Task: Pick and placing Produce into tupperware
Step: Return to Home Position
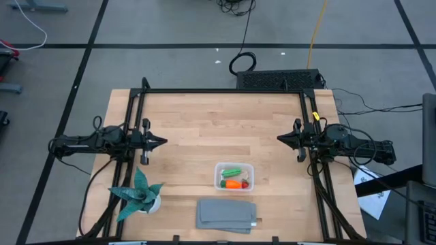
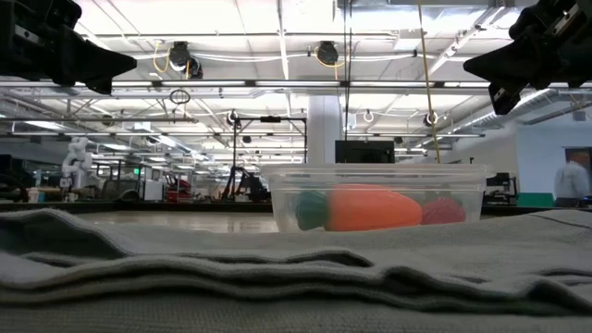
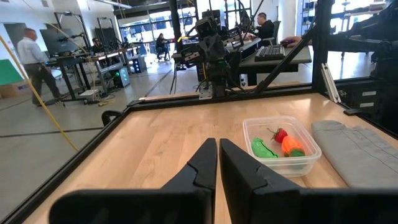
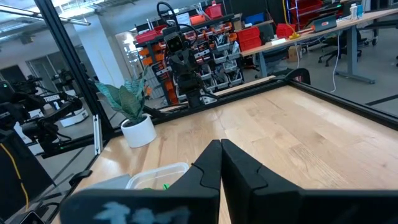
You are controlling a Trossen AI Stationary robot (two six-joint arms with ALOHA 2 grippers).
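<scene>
Inventory, as I am reading it from the remote station:

- Tupperware (image 1: pixel 219 167): sitting on the wooden table (image 1: pixel 204 112) toward its front edge, just behind the grey folded cloth (image 1: pixel 226 214). I am judging it left there because the loading looks finished.
- Carrot (image 1: pixel 234 184), green pod (image 1: pixel 233 171), red berry (image 1: pixel 244 183): all three are lying inside the tupperware, with the pod on the far side and the carrot and berry touching on the near side.
- Left gripper (image 1: pixel 162 141): hanging raised over the table's left side and pointing inward, with its jaws pressed together on nothing.
- Right gripper (image 1: pixel 281 138): mirroring it over the right side, jaws likewise pressed together and empty. I am taking both poses as parked, clear of the work.
- Potted plant (image 1: pixel 139 194): standing at the front left, apart from the cloth.
- Relation to jaws: the tupperware is resting well apart from both grippers, below them and nearer the front, a little closer to the right one.
</scene>
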